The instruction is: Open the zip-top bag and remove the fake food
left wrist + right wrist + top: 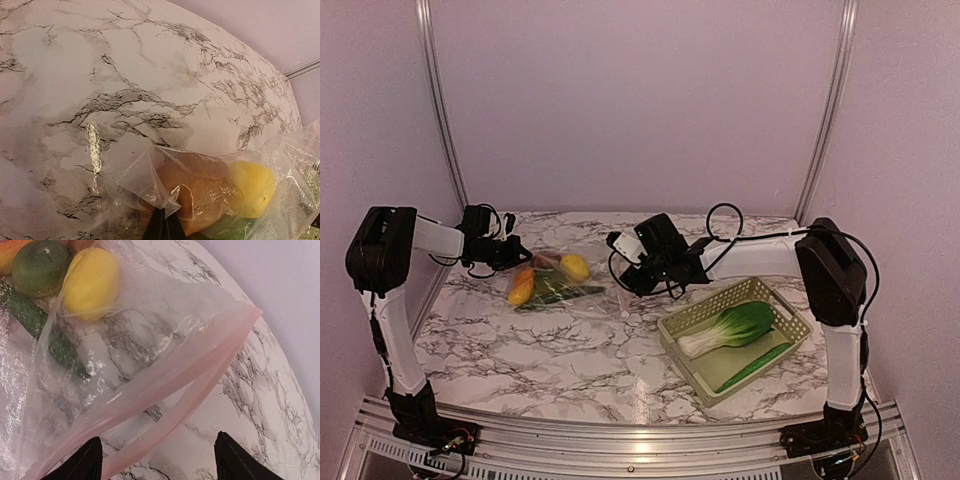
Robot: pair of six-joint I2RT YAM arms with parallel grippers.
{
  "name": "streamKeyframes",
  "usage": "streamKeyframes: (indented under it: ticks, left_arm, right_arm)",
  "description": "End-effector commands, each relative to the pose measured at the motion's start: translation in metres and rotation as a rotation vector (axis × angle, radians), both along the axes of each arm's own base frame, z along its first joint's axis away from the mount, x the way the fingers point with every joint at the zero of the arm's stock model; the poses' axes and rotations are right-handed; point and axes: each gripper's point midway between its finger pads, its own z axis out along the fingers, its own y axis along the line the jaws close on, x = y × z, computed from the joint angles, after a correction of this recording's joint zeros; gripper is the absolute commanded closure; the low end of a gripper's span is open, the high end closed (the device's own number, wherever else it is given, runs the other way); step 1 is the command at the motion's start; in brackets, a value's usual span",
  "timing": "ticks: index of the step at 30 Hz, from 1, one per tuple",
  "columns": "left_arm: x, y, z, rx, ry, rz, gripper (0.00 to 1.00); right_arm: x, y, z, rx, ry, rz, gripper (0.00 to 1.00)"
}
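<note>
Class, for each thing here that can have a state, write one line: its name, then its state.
zip-top bag: mouth open, food inside
left gripper: shut on a fold of the bag
right gripper: open, empty, at the bag's mouth
basket: holds the bok choy and a long green vegetable
lemon: inside the bag

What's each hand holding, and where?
Left hand pinches the zip-top bag by a fold of plastic at its end away from the zipper. Right hand is open at the zipper mouth, holding nothing.
</note>
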Motion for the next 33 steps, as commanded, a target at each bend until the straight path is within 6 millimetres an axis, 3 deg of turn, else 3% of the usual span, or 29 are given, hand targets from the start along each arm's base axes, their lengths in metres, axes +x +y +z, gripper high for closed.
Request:
streamKeyframes:
  ticks: [1, 5, 10, 20, 27, 33]
  left_arm:
    - [-0.004, 0.000, -0.005, 0.001, 0.029, -0.018, 1.00]
    - [-0.003, -0.001, -0.005, 0.000, 0.030, -0.020, 1.00]
    - [-0.004, -0.002, -0.005, -0.005, 0.029, -0.027, 1.00]
    - [-0.014, -0.011, -0.002, -0.034, 0.030, -0.089, 1.00]
    - [-0.025, -0.019, -0.004, -0.031, 0.041, -0.141, 1.00]
    - [-0.025, -0.022, -0.002, -0.036, 0.037, -0.155, 1.00]
  right_arm:
    - [-0.007, 0.020, 0.021, 0.041, -0.065, 0.127, 0.30]
    - [-0.015, 0.032, 0.017, 0.059, -0.058, 0.212, 0.48]
    - [-0.017, 0.045, 0.004, 0.075, 0.001, 0.288, 0.58]
    - [-0.020, 0.065, -0.009, 0.150, 0.101, 0.433, 0.59]
    - [-0.003, 0.066, -0.022, 0.145, 0.130, 0.439, 0.63]
    - [-0.024, 0.071, -0.033, 0.166, 0.203, 0.538, 0.60]
